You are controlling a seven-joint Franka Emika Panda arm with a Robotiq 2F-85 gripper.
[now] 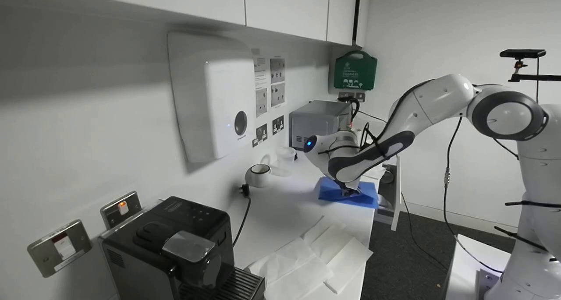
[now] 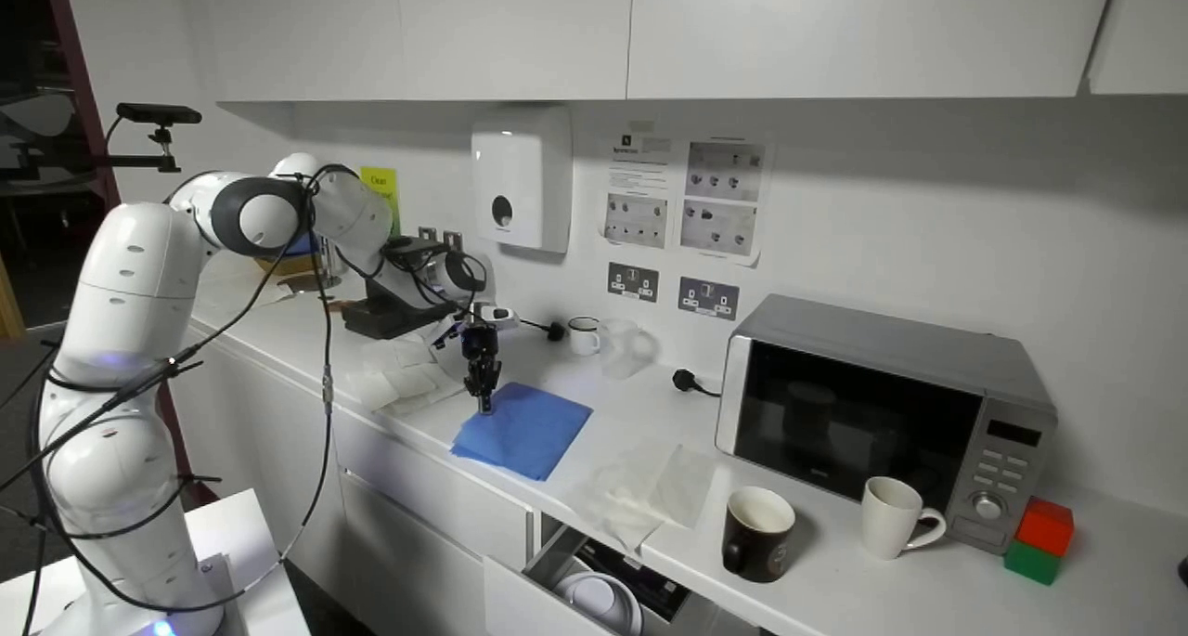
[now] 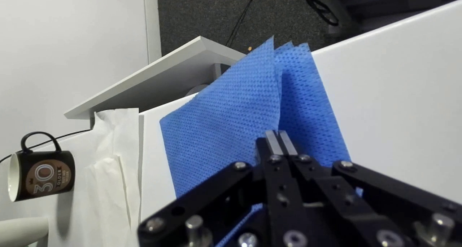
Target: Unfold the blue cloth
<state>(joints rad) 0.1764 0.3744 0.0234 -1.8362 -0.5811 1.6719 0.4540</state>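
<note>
The blue cloth (image 3: 223, 131) lies folded in layers on the white counter, close to its front edge. It shows in both exterior views, as a flat blue cloth (image 2: 538, 432) and as a partly covered blue cloth (image 1: 328, 190). In the wrist view, my gripper (image 3: 277, 132) has its fingers pressed together where the upper layer's loose edge runs in at the tips, so it looks shut on that edge. To the right of the fingers a lower layer sits in shadow. In an exterior view the gripper (image 2: 484, 407) points down at a slant at the cloth's side.
White wrinkled sheets (image 2: 399, 376) lie beside the cloth, with more white sheets (image 2: 682, 487) on its far side. A black mug (image 2: 756, 548), a white mug (image 2: 886, 520) and a microwave (image 2: 854, 413) stand along the counter. Below it, a drawer (image 2: 543, 599) juts out open.
</note>
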